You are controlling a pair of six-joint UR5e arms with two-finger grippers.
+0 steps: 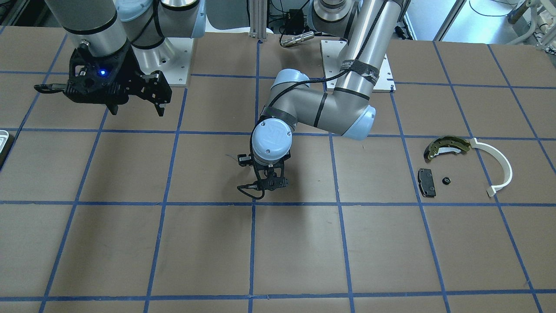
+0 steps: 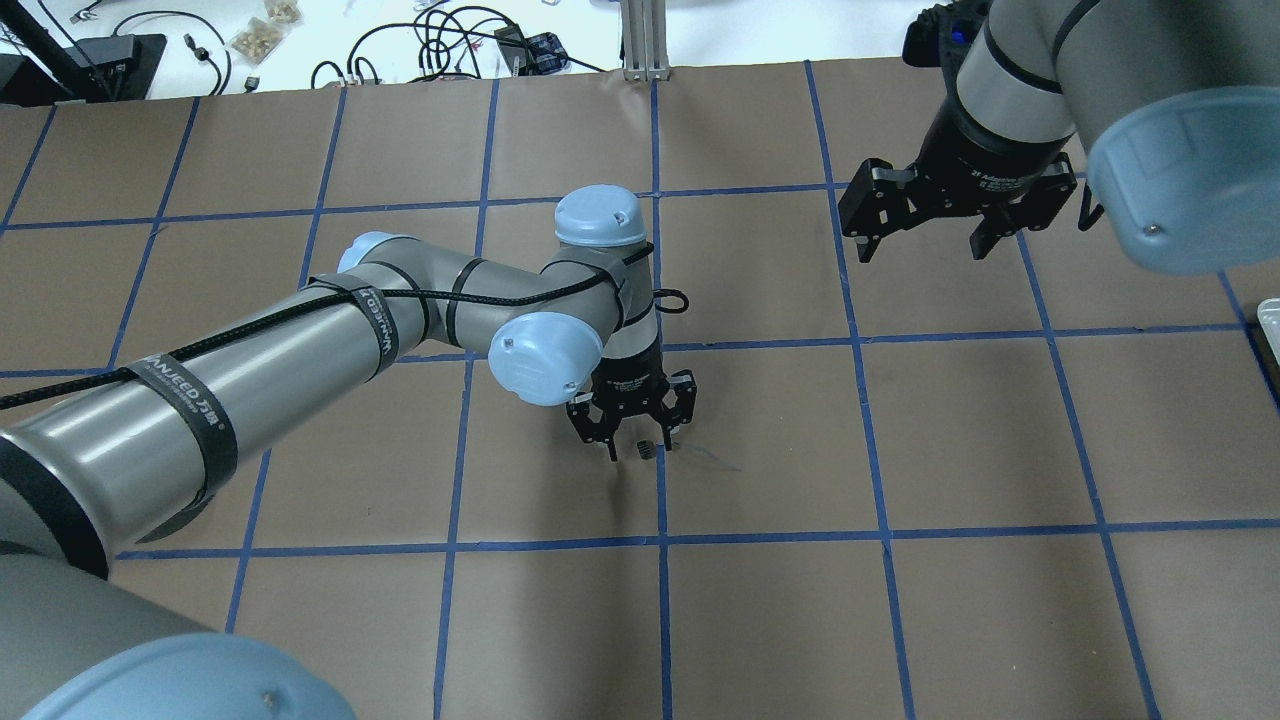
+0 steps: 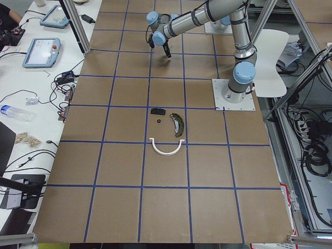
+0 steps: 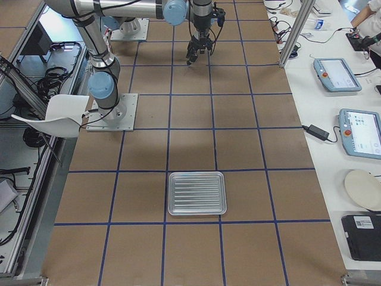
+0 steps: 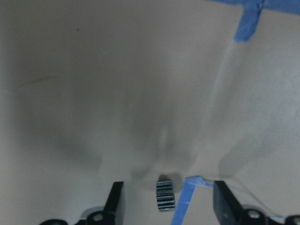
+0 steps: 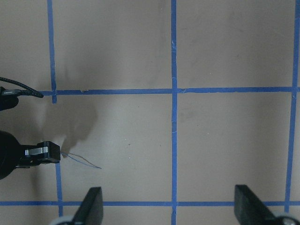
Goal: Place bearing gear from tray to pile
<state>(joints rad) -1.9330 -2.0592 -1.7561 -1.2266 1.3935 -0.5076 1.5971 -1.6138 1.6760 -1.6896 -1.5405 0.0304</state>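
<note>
A tiny black bearing gear (image 5: 165,196) stands on its edge on the brown table next to a blue tape line; it also shows in the overhead view (image 2: 646,450). My left gripper (image 2: 642,452) is low over it and open, with a finger (image 5: 117,201) on either side touching nothing. My right gripper (image 2: 925,245) is open and empty, high at the right. The pile lies far off: an olive-gold brake shoe (image 1: 447,147), a white arc strip (image 1: 499,167), a black pad (image 1: 426,182) and a second small gear (image 1: 445,181). The tray (image 4: 197,193) is silver and holds nothing.
A thin stray thread (image 2: 705,458) lies on the table just right of my left gripper. The arms' white base plates (image 1: 384,74) sit at the robot's edge. Benches with tablets (image 4: 337,74) stand beyond the table's far side.
</note>
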